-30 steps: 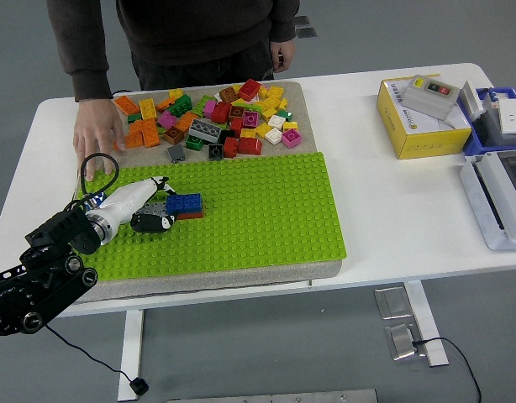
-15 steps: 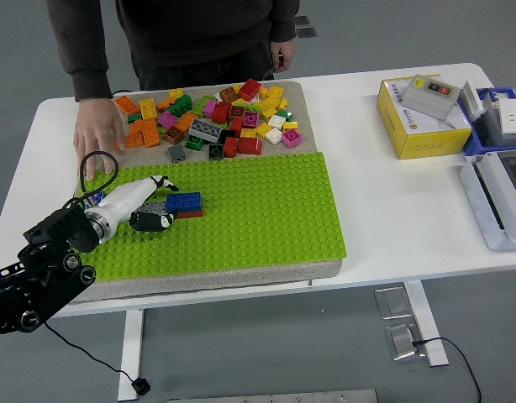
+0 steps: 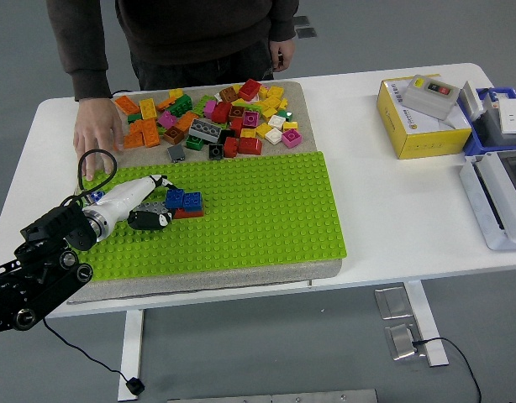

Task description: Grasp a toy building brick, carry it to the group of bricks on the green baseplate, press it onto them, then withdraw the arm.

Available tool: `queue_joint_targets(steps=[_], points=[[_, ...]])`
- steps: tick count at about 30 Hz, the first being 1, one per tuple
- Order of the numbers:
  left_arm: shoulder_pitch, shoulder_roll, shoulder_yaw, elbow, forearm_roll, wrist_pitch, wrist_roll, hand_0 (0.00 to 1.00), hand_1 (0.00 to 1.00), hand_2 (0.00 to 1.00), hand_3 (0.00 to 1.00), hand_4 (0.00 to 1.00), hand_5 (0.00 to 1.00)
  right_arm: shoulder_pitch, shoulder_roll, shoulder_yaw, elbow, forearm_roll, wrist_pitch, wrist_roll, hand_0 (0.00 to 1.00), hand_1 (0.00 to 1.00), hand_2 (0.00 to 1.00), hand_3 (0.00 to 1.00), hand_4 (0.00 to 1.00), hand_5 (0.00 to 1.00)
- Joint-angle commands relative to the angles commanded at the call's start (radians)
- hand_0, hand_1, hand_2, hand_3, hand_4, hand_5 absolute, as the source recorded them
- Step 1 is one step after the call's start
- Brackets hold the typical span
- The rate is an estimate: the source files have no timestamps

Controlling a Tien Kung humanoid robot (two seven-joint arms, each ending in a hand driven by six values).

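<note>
The green baseplate (image 3: 258, 210) lies on a grey mat in the middle of the table. Near its left edge stands a small group of bricks: two blue bricks (image 3: 184, 200) on a red one (image 3: 189, 213), with a grey brick (image 3: 157, 206) beside them. My left hand (image 3: 154, 201) reaches in from the lower left and rests at that group. A white finger stretches above the grey brick and a black thumb curls below it, loosely, with no brick lifted. The loose brick pile (image 3: 216, 117) lies behind the baseplate.
A person stands at the far side with one hand (image 3: 98, 138) flat on the table beside the pile's left end. A yellow box (image 3: 418, 126) carrying a grey switch box and blue and white trays (image 3: 497, 193) stand at the right.
My left hand has risen slightly, still beside the blue bricks. The left blue brick has shifted, and the person's hand has stayed put.
</note>
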Motion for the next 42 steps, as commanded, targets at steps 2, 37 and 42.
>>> queue_joint_targets(steps=[2,37,42], points=[[-0.001,0.002,0.003,-0.001,-0.003,-0.004,0.001,0.998,0.998,0.998,0.775,0.608,0.314,0.000,0.000,0.000,0.000,0.000,0.000,0.001,0.642,0.587,0.676,0.674,0.497,0.998],[-0.023,0.060,0.031,-0.046,-0.035,-0.037,0.009,0.998,0.998,0.998,0.774,0.626,0.319,0.000,-0.002,0.033,-0.003,-0.040,-0.004,-0.009,0.640,0.584,0.672,0.670,0.497,0.998],[-0.030,0.078,0.041,-0.061,-0.043,-0.043,0.013,0.998,0.998,0.998,0.773,0.630,0.321,-0.001,-0.003,0.043,-0.003,-0.051,-0.005,-0.012,0.639,0.581,0.672,0.670,0.495,0.998]])
